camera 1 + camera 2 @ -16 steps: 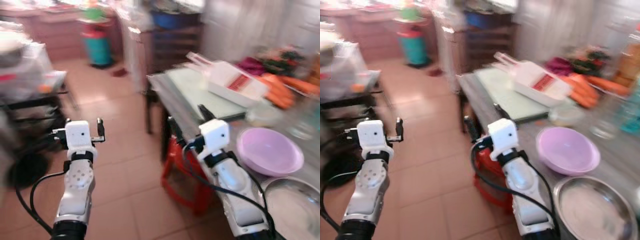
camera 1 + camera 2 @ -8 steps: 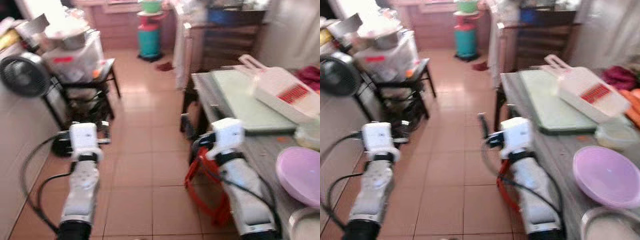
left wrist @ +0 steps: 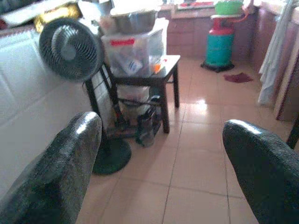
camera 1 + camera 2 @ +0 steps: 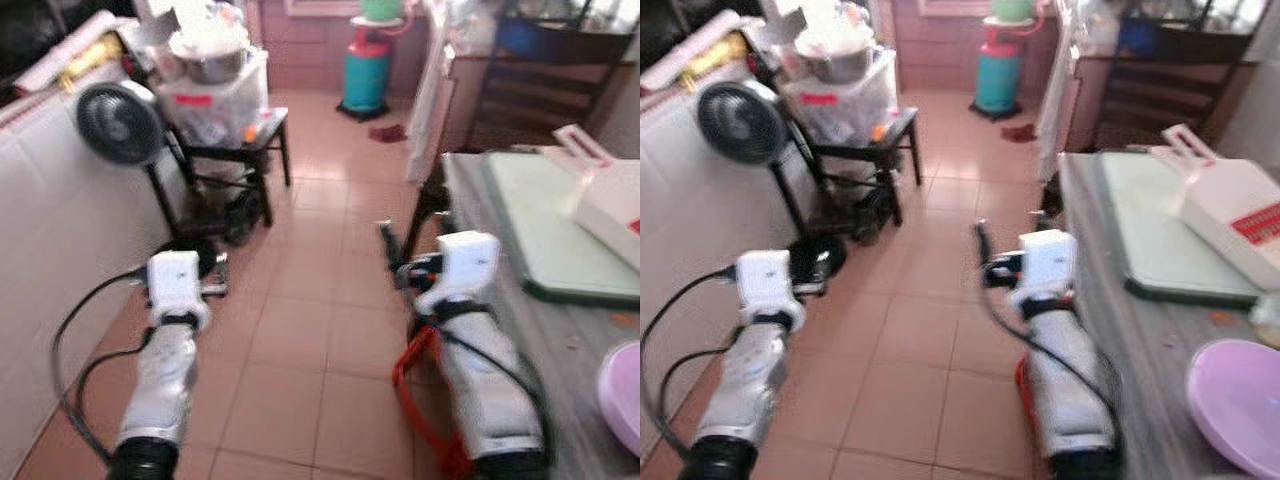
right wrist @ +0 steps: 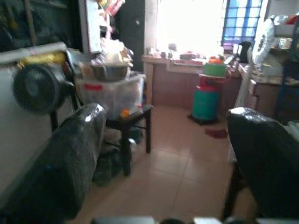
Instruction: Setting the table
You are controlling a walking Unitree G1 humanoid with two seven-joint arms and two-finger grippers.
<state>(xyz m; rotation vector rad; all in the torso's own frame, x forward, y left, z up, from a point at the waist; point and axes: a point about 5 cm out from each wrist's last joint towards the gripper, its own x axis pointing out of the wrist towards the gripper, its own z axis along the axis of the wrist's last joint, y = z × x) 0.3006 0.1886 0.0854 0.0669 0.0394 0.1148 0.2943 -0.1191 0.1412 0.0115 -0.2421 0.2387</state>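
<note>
Tiled floor [image 4: 300, 300] takes most of your fwd view, pinkish-brown.

Desk [image 4: 1140, 340] along your right edge, grey top. On it, far to near: pale green board [image 4: 1160, 235], white slicer w/ red label [image 4: 1230, 205] lying partly over the board's far right part, pink bowl [image 4: 1240, 400] at near right corner of frame, empty, well apart from both grippers.

Black side stand [image 4: 235, 150] at upper left of floor, carrying a clear storage box [image 4: 215, 95] w/ a metal pot [image 4: 210, 60] on top. Black fan [image 4: 118, 122] just left of the stand, against the white tiled wall. Teal gas cylinder [image 4: 365, 80] far back, centre. Red stool frame [image 4: 420, 400] under the desk's near edge, partly hidden by your right arm.

Left gripper [image 3: 159, 154]: raised over the floor, fingers spread wide, nothing between them. Right gripper [image 5: 163, 154]: raised beside the desk's edge, fingers likewise spread, holding nothing.
</note>
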